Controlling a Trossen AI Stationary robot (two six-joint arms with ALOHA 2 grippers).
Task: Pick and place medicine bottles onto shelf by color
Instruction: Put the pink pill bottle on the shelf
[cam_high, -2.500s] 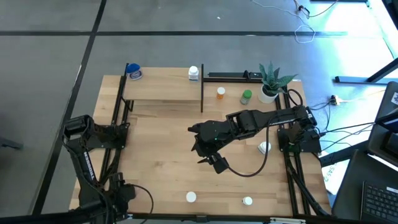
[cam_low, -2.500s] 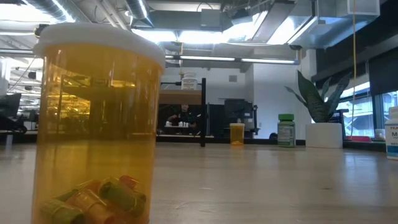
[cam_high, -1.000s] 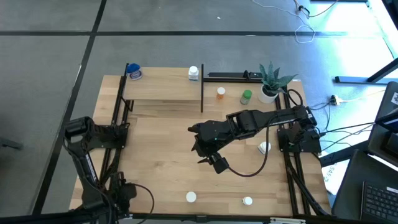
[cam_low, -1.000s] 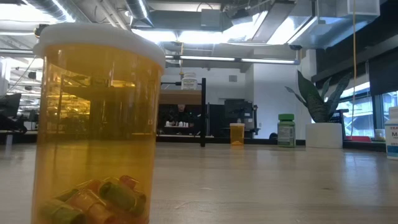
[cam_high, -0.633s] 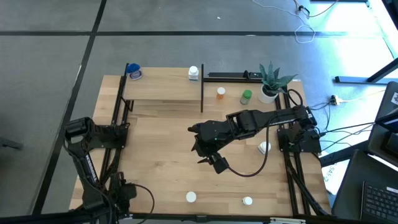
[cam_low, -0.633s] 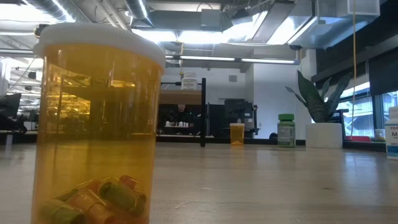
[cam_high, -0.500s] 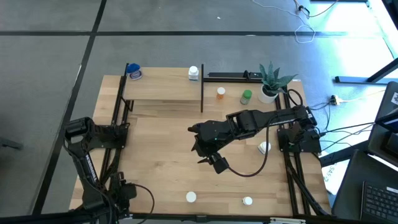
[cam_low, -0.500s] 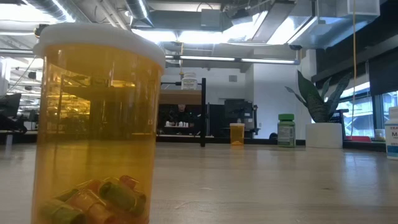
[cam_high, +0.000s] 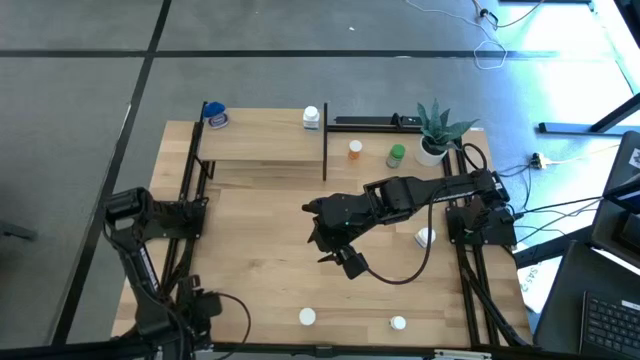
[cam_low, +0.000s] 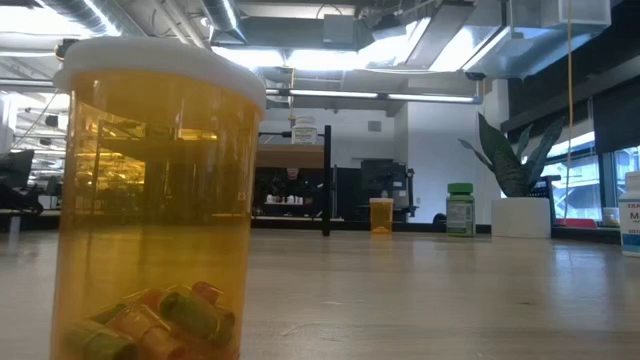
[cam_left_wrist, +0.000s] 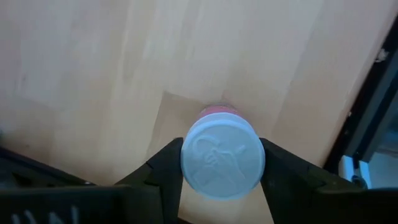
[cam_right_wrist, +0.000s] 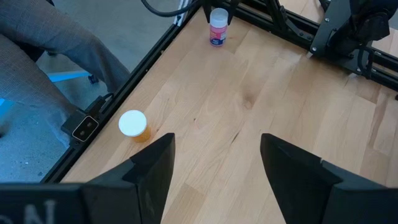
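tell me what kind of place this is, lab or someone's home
Most likely a robotics lab or open-plan workshop, not a home: the wooden table stands on a bare grey floor with loose cables, and the low view shows exposed ceiling ducts and strip lights above distant desks.

My light wooden table (cam_high: 260, 250) fills the middle of the high view. On its upper left part stands the raised shelf (cam_high: 262, 145), which bears a blue bottle (cam_high: 215, 117) at its upper left corner and a white bottle (cam_high: 312, 118) at its upper right corner. Right of the shelf, on the tabletop, stand an orange bottle (cam_high: 355, 150), a green bottle (cam_high: 397, 155) and a potted plant (cam_high: 434, 131). Lower down lie three white-capped bottles: one at right (cam_high: 425, 237), two along the bottom edge (cam_high: 307, 317) (cam_high: 398, 323)
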